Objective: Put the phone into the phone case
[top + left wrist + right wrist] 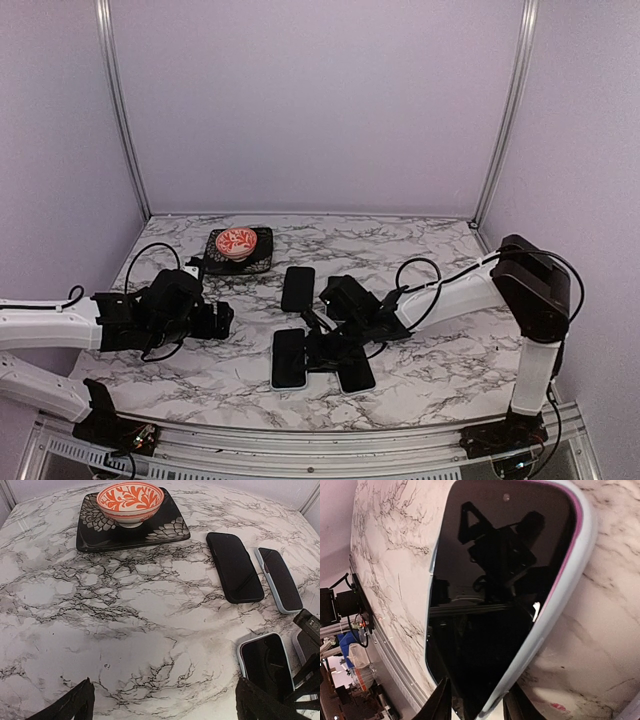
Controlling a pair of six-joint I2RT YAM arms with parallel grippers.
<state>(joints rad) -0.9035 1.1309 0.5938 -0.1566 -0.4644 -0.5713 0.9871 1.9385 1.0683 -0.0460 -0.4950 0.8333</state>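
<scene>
On the marble-veined table (pixel 440 370), got a glossy black phone (pixel 490 605) lying flat inside a pale, round-cornered phone case (pixel 577 575), pink-lined. Right pincer (pixel 477 702) straddling its near end, can't tell if pinching. Left pincer (pixel 164 692) spread wide, holding nothing. Red-patterned bowl (pixel 130 500) sitting on a black square plate (pixel 170 530).

Patterned bowl (pixel 130 500) on black tray (pixel 170 527)

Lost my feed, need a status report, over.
Left gripper open, empty. Right gripper astride corner of phone in pale case; grip unclear. Black phone apart, not obstructing.
</scene>
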